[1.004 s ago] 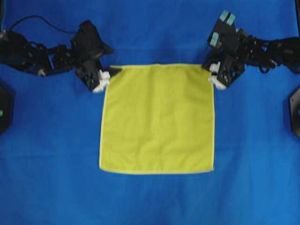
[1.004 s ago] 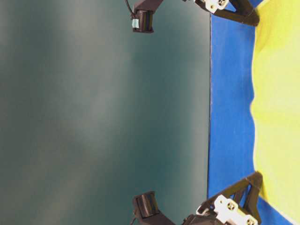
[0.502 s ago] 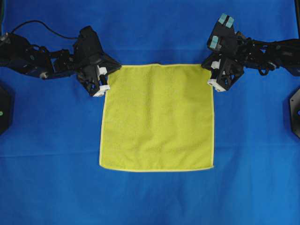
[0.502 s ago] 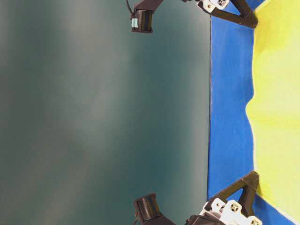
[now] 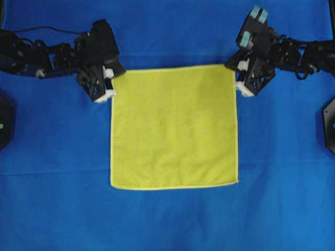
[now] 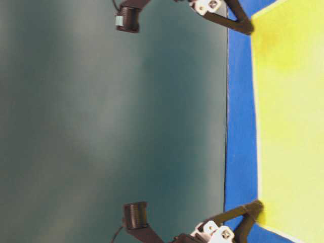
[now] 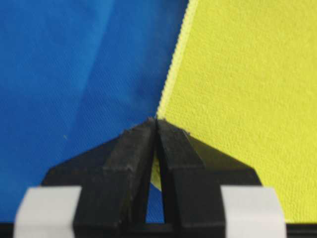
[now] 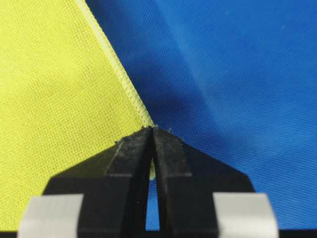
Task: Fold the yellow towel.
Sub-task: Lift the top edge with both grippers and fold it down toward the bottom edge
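No fold made yet. Yellow towel (image 5: 174, 127) spread flat on the blue cloth (image 5: 167, 219) over the worktop. Left end effector (image 7: 156, 124) pinching its far-left corner, right end effector (image 8: 152, 130) pinching far-right. Lifting begun, folding toward the near edge still ahead.

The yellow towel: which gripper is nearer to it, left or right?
Neither: the left gripper is shut on the yellow towel at its top left corner, and the right gripper is shut on its top right corner.
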